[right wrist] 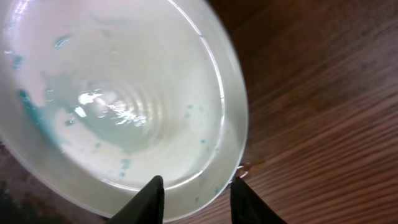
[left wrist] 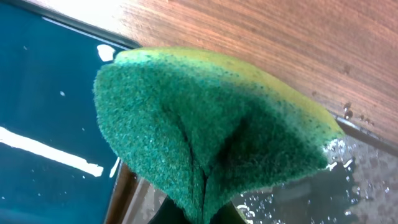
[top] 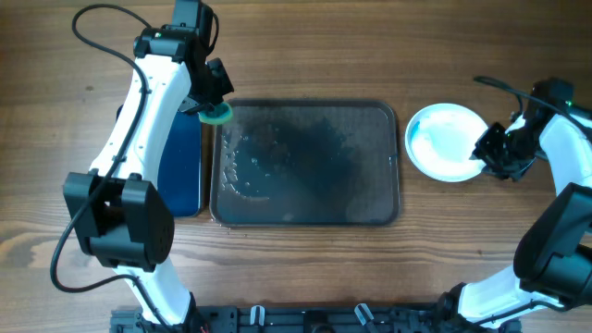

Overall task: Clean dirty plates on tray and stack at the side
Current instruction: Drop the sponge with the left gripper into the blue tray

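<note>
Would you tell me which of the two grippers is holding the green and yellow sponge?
The left gripper, at the dark metal tray's top-left corner, pinches the green and yellow sponge; the right gripper only straddles the white round plate's rim.

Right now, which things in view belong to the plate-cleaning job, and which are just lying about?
Job in hand:
- green sponge, pinched in the left pincer
- wet tray
- white plate beside the tray, its rim at the right pincer
- blue tray along the dark tray's left edge

Lying about:
- nothing
</note>
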`<state>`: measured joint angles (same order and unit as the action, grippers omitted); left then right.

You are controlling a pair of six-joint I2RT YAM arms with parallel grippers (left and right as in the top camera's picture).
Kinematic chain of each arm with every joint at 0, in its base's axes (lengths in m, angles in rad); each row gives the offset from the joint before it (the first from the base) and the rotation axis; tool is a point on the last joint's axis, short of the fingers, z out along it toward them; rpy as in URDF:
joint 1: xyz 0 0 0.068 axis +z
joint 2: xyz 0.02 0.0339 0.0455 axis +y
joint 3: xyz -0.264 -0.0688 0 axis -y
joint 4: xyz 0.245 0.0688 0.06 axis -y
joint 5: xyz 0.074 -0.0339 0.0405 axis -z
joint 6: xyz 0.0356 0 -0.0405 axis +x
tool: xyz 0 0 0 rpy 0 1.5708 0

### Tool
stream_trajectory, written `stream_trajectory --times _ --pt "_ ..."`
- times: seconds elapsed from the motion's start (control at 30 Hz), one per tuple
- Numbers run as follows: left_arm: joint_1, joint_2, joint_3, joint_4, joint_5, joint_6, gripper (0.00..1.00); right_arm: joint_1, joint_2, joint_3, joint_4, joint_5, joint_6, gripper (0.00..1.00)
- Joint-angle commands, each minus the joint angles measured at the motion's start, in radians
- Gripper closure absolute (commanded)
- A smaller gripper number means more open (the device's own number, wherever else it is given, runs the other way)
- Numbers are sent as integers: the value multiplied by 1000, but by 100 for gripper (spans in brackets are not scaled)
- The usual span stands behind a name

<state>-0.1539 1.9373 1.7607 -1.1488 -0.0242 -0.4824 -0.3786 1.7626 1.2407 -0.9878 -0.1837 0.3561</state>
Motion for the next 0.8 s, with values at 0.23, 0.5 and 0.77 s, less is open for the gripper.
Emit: stream_trajectory --times 0.23,0.5,0.77 --pt "143 -124 -48 -198 -97 87 96 252 -177 243 -1 -58 -94 32" --pt "297 -123 -410 72 -182 0 96 426 -175 242 61 -50 -119 33" --pt "309 -150 -365 47 -141 -1 0 441 -175 242 53 -63 -125 32"
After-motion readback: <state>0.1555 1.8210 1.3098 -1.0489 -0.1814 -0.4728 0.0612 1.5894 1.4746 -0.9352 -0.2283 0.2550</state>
